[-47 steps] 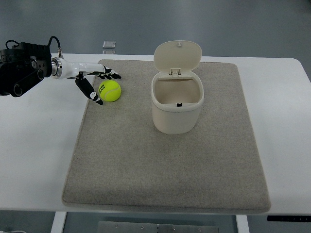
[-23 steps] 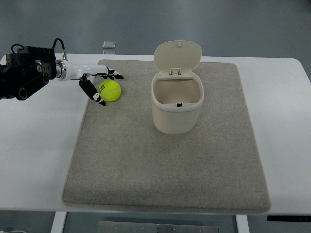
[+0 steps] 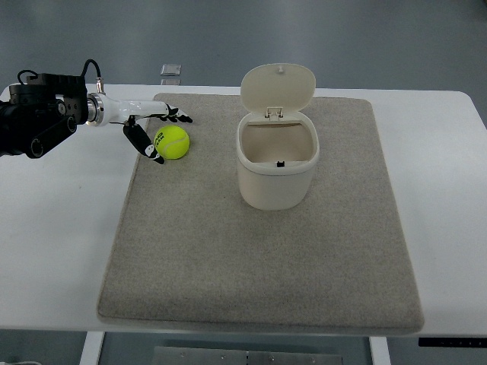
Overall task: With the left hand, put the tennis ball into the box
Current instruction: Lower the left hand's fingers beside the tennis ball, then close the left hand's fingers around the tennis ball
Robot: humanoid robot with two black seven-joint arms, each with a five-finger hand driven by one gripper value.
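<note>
A yellow-green tennis ball lies on the beige mat near its far left corner. My left hand reaches in from the left, its black-tipped fingers spread around the ball's left side, thumb in front and fingers behind, not closed on it. The cream box stands to the right of the ball, its lid flipped up and its inside empty. The right hand is out of view.
The mat lies on a white table. A small clear object sits at the table's far edge behind the hand. My left arm's black forearm hangs over the table's left part.
The left arm has moved a little to the right over the last second, bringing the fingers closer around the ball. The ball and box have not moved.
</note>
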